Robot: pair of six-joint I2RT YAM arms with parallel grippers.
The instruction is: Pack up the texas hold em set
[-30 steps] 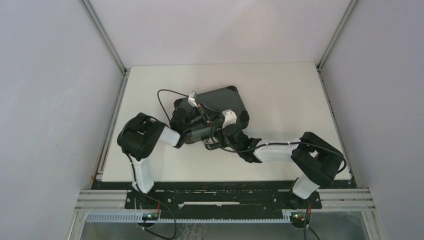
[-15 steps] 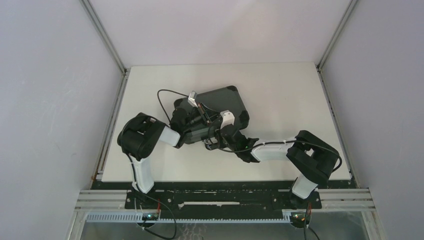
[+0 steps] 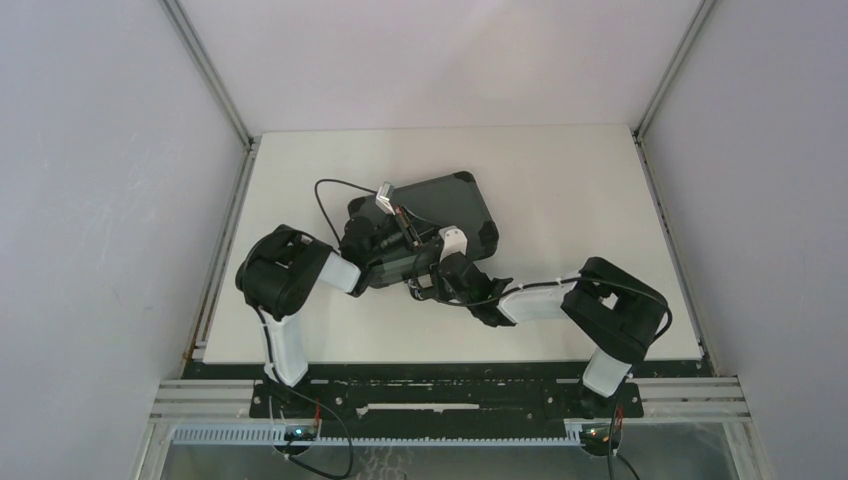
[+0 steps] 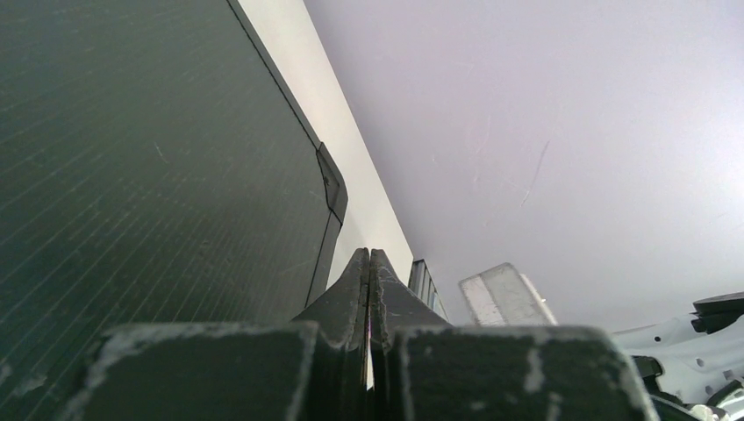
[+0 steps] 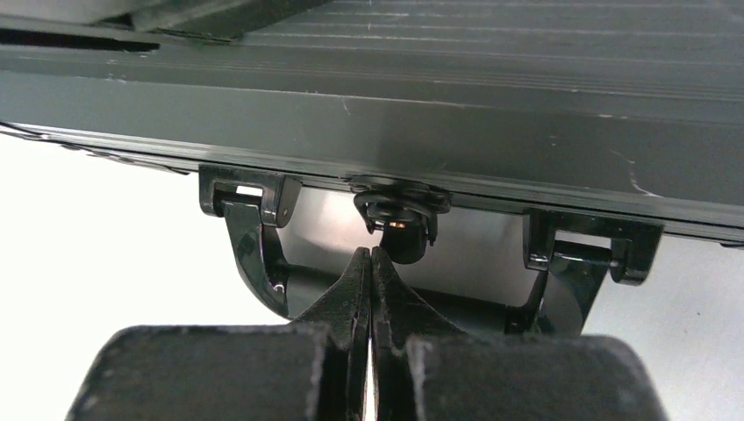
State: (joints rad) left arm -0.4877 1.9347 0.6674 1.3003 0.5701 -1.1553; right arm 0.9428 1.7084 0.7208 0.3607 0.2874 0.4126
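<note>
Near the middle of the white surface [image 3: 570,190] lies the dark-grey briefcase [image 3: 447,203], shut and flat, set slightly askew to the edges. Left end effector [image 4: 369,260] is clenched on nothing, its fingers pressed together low along the ribbed lid; whether it touches the lid cannot be told. Right end effector [image 5: 370,261] is likewise clenched and empty, at the briefcase's near side, its tips pointing at the round latch [image 5: 399,210] that sits between the two brackets of the black handle [image 5: 256,259], close to it
</note>
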